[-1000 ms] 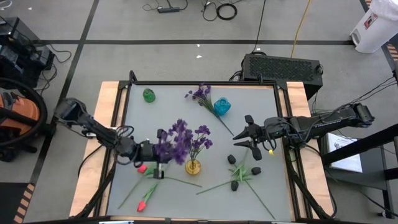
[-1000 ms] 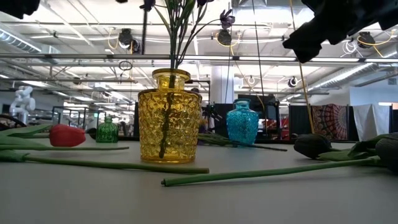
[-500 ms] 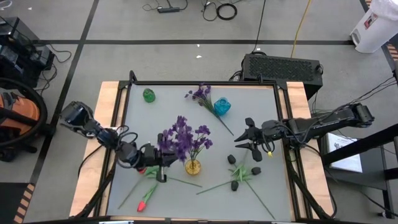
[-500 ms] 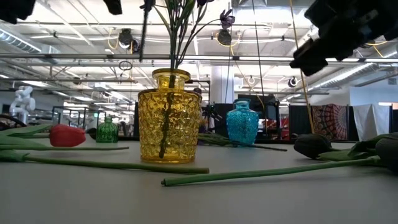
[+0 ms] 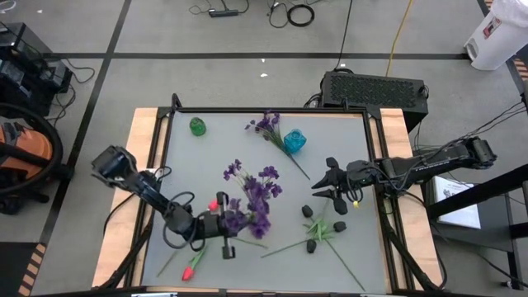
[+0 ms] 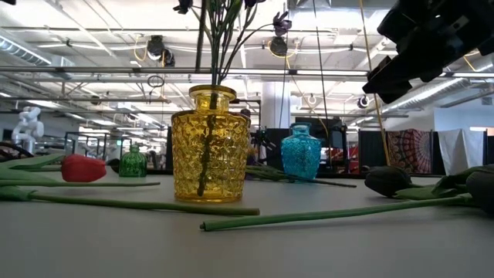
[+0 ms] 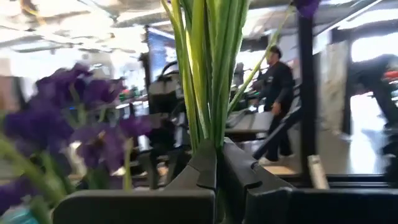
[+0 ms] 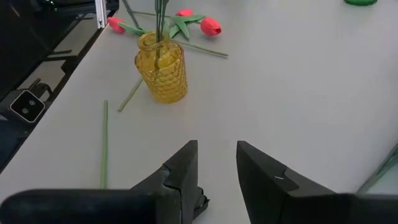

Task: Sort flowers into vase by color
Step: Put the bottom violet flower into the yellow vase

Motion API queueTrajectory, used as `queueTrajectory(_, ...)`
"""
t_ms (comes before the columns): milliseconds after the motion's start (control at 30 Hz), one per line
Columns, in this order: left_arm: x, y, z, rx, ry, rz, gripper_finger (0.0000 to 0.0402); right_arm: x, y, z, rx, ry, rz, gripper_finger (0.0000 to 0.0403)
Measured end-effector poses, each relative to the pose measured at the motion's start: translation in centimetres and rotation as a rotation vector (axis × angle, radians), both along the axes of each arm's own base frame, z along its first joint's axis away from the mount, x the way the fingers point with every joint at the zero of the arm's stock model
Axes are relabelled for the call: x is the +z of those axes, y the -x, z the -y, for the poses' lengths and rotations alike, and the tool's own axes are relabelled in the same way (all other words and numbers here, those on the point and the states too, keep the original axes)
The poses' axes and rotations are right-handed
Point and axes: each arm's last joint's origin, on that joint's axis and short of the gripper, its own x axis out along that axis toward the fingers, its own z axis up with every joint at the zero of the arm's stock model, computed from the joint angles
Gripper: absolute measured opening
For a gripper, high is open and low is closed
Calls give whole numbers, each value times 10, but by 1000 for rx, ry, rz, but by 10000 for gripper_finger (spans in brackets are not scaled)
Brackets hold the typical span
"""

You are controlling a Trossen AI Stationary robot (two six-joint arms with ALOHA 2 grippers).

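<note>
The left gripper [image 5: 221, 226] is clamped on a purple spray [image 5: 247, 210] beside the yellow vase [image 6: 211, 144]. Right of it, the right gripper [image 5: 323, 183] hangs with fingers apart.

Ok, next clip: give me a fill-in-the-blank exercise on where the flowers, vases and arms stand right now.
1. The left gripper is shut on a bunch of green stems carrying ____ blooms.
2. The vase already holding stems is ____ in colour.
3. The right gripper hovers with its fingers ____, holding nothing.
4. Beside the purple spray lying at the table's far side stands the ____ vase.

Missing words: purple; yellow; open; blue
</note>
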Motion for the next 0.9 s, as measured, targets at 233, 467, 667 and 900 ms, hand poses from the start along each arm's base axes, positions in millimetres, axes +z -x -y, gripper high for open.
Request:
queueTrajectory(233,-2,-5,-6,49,7,-10,2,0,0,0,3,5,0,102)
queueTrajectory(467,-2,-7,-10,53,33,-5,2,0,0,0,5,8,1,102)
queueTrajectory(667,-2,-8,-10,50,32,-4,2,0,0,0,8,15,2,102)
queueTrajectory(900,-4,-13,-16,30,64,-1,2,0,0,0,8,15,1,102)
